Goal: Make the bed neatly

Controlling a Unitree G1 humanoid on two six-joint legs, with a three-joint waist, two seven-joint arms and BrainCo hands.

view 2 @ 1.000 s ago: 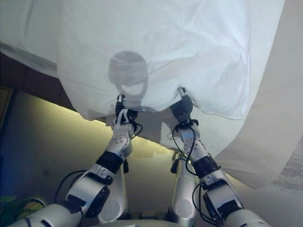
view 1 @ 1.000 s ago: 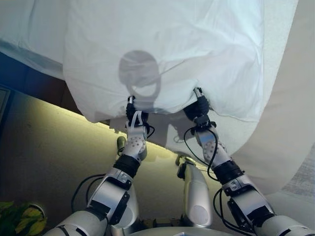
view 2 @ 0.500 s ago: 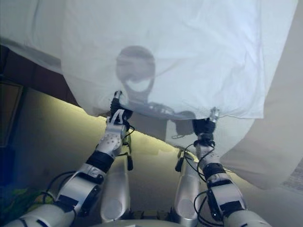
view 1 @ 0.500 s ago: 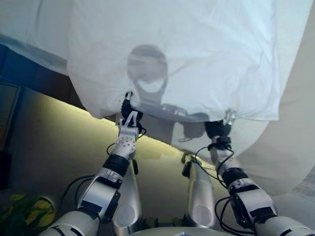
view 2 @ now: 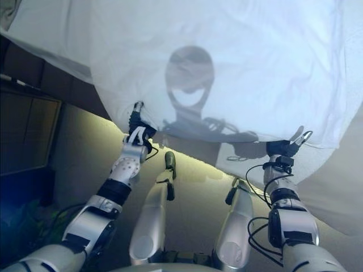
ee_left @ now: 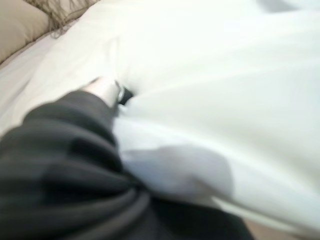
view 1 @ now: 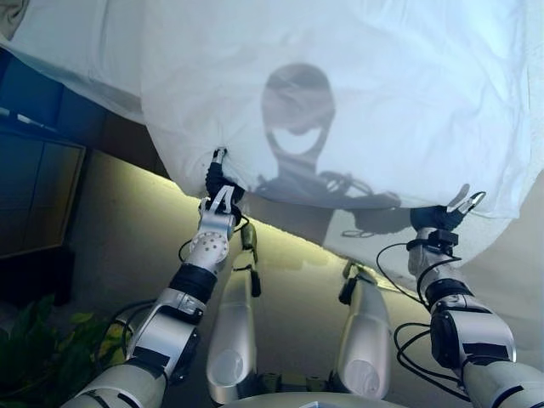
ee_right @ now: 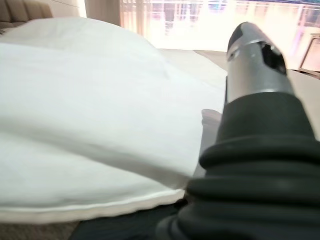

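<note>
A white duvet (view 1: 357,93) spreads across the bed and fills the upper part of both eye views. Its near edge hangs toward me. My left hand (view 1: 218,185) grips that edge at the left, its fingers curled into the cloth (ee_left: 210,90). My right hand (view 1: 442,218) is open at the same edge far to the right, with fingertips (view 2: 300,136) poking out above the hem. In the right wrist view the duvet's hem (ee_right: 100,207) runs past the hand's dark cover, and one finger (ee_right: 257,60) stands up beside it. Between the hands the edge runs nearly straight.
A dark bed base (view 1: 42,195) shows at the left below the duvet. A green plant (view 1: 38,344) stands at the lower left. A beige under-sheet (view 1: 523,276) hangs at the right. A beige cushion (ee_left: 20,25) lies at the bed's far end.
My right hand has opened and moved far to the right along the duvet's edge. The left hand keeps its grip, and the whole view has shifted.
</note>
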